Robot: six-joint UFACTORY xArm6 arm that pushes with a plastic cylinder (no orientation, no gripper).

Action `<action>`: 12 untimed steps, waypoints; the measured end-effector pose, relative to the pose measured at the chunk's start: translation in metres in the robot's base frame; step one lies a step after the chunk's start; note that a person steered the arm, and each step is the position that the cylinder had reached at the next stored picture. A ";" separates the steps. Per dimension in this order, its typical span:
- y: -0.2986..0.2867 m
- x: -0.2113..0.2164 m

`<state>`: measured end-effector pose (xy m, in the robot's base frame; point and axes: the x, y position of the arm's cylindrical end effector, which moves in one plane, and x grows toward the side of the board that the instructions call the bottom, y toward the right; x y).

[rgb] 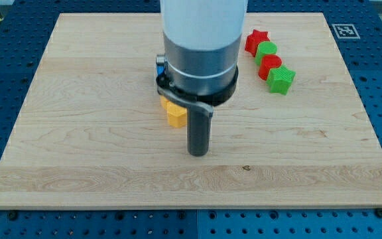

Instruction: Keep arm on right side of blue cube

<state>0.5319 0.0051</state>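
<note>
My tip (pixel 197 153) rests on the wooden board (pixel 78 133), a little below the view's centre. The blue cube (pixel 159 65) shows only as a small blue sliver at the left edge of the arm's grey body; the rest is hidden behind the arm. The tip lies below and to the right of that sliver, well apart from it. A yellow block (pixel 175 115) sits just left of the rod, close to it; whether they touch is unclear. A second yellow piece peeks out above it, partly hidden by the arm.
At the view's upper right, a diagonal row of touching blocks holds a red star (pixel 257 40), a green block (pixel 266 50), a red block (pixel 269 65) and a green star (pixel 281 79). A marker tag (pixel 344 30) sits at the board's top right corner.
</note>
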 end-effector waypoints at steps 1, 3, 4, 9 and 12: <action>0.001 -0.028; 0.010 -0.062; 0.010 -0.087; 0.005 -0.181; 0.001 -0.182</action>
